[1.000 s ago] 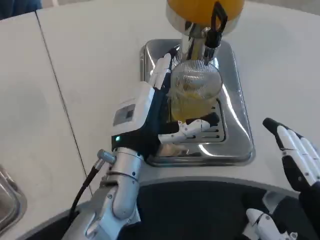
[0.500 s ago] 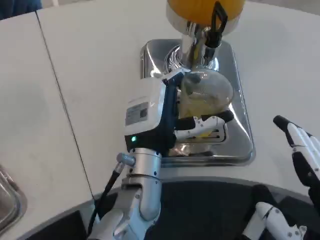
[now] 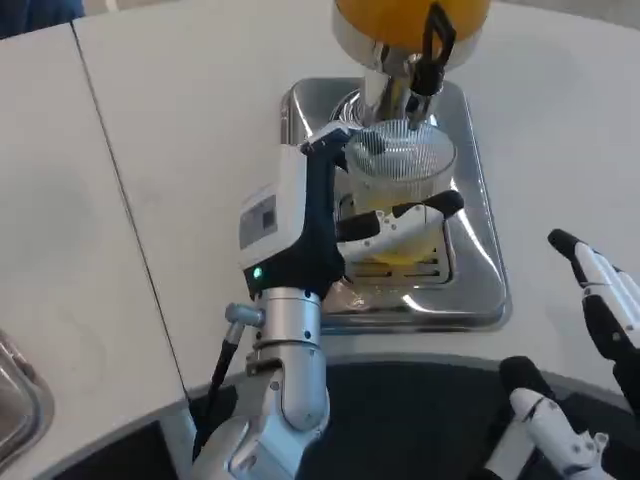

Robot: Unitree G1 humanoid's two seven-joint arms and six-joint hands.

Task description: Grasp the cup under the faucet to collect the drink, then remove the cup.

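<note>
Cup (image 3: 398, 190), clear and ribbed, sits above the drip tray (image 3: 478, 260) directly beneath the black-handled faucet (image 3: 428, 60) of the orange juice dispenser (image 3: 385, 20), with yellow drink visible in its lower part. Left hand (image 3: 310, 215) grasps the cup from the cup's left side, thumb (image 3: 400, 215) wrapped across the near wall and fingers behind it. Whether the cup base touches the tray grille cannot be determined. Right hand (image 3: 605, 310) hovers at the picture's right edge over the white table (image 3: 180, 150), well apart from the tray, fingers extended and separated, holding nothing. A metal object (image 3: 15, 400) shows at the lower left edge.
</note>
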